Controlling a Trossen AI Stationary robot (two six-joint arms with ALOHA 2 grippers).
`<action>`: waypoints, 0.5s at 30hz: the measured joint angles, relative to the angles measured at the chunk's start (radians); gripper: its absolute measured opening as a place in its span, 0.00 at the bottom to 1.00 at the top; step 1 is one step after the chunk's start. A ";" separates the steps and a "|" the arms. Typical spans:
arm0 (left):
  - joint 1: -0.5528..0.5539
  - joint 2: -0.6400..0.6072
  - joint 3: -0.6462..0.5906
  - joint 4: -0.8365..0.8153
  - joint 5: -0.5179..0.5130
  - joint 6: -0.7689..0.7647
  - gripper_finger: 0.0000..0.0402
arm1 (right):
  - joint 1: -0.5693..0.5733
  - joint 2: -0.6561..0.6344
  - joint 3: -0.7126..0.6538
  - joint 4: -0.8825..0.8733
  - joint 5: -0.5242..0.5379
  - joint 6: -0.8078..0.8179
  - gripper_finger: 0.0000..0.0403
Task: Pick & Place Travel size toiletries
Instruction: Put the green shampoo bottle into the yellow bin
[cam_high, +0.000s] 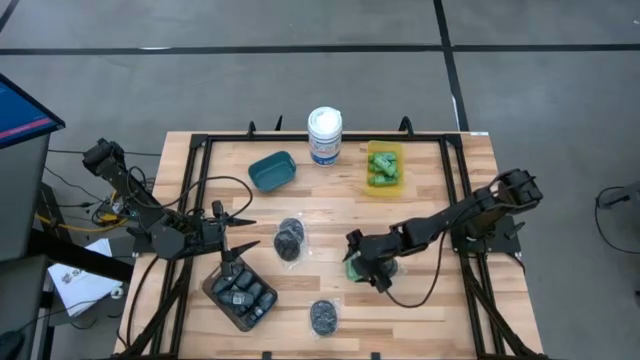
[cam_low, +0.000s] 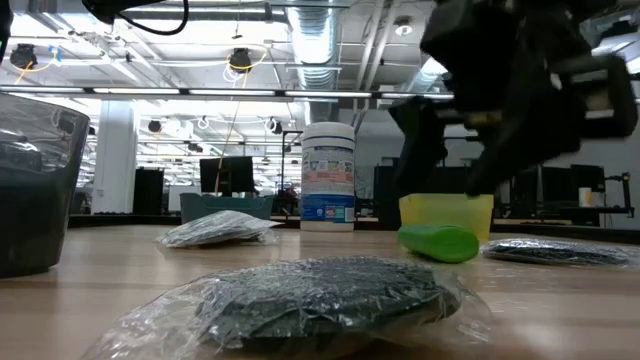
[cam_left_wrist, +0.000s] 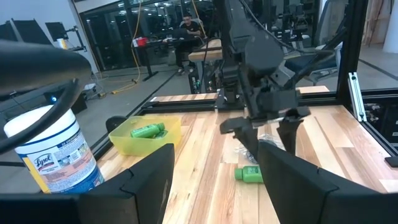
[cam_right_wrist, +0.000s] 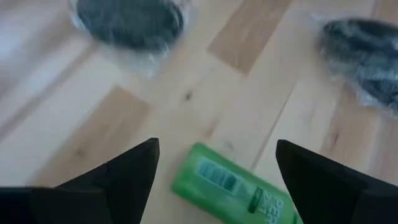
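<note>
Green plastic showed between the spread fingers of the right gripper (cam_right_wrist: 214, 168): a green mini bottle (cam_right_wrist: 233, 185) lay on its side on the wooden worktop (cam_high: 440, 210), and the gripper hung just above it with its fingers wide apart and nothing held. The bottle lay slantwise to the gap, so I judged that a straight descent could land one finger on its rounded body and send it rolling away. A pinch at one end might also squirt it out sideways.

Wrapped round dark pieces (cam_high: 289, 238) lay near the bottle on the worktop, and a sweep of the arm could drag their loose plastic along. More green bottles already lay in the yellow container (cam_high: 384, 166) at the far edge, next to the white canister (cam_high: 324, 134). A careless carry could clip its rim or knock the canister.

Over by the dark tray (cam_high: 240, 294) of grey-black bottles waited the left gripper (cam_left_wrist: 214, 180), its fingers apart and empty.

From overhead, the right gripper covered most of the bottle. The right wrist view cut off the bottle's lower end, so its cap could not be seen. The fingertips were clear of the worktop.
</note>
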 joint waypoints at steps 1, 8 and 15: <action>0.000 0.000 0.000 0.000 0.000 0.000 0.56 | 0.002 0.012 0.000 -0.001 0.005 -0.016 0.78; 0.000 0.000 0.000 0.000 0.000 0.000 0.56 | 0.003 0.056 0.000 -0.031 0.119 -0.163 0.78; 0.000 0.000 0.000 0.000 -0.001 0.000 0.56 | -0.026 0.056 0.000 -0.030 0.157 -0.233 0.78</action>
